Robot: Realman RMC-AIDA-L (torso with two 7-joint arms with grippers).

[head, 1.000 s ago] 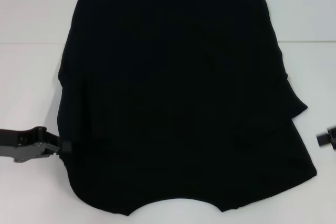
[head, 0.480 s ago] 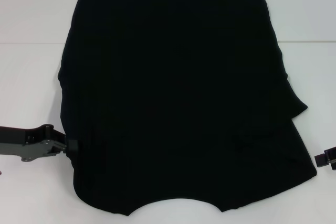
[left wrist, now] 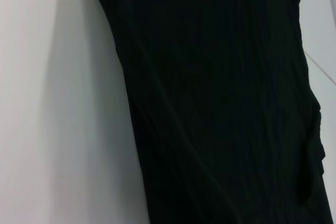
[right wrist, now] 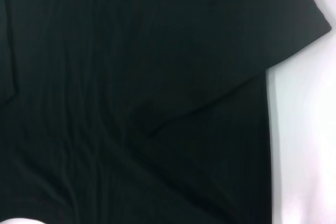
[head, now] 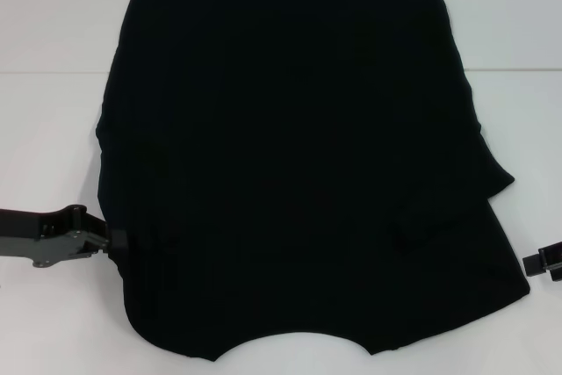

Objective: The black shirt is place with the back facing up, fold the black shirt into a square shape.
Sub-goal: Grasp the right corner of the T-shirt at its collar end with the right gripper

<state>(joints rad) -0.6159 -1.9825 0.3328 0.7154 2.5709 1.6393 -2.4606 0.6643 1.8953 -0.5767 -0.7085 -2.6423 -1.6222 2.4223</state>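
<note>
The shirt (head: 299,155) lies flat on the white table (head: 53,15), sleeves already folded in, neck end nearest the robot. Left gripper (head: 112,238) touches the shirt's left edge; right gripper (head: 537,263) sits just beside its right edge. Whether either claw is open, or the left is holding cloth, cannot be told; the right is empty. Judged step: gripping the near corners; next, fold them toward the far hem. No lettering or label visible.

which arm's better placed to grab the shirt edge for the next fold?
Probably left. In the head view the left pincer sits right at the black shirt's near left edge. The right pincer is mostly out of frame, slightly off the shirt's near right corner.
</note>
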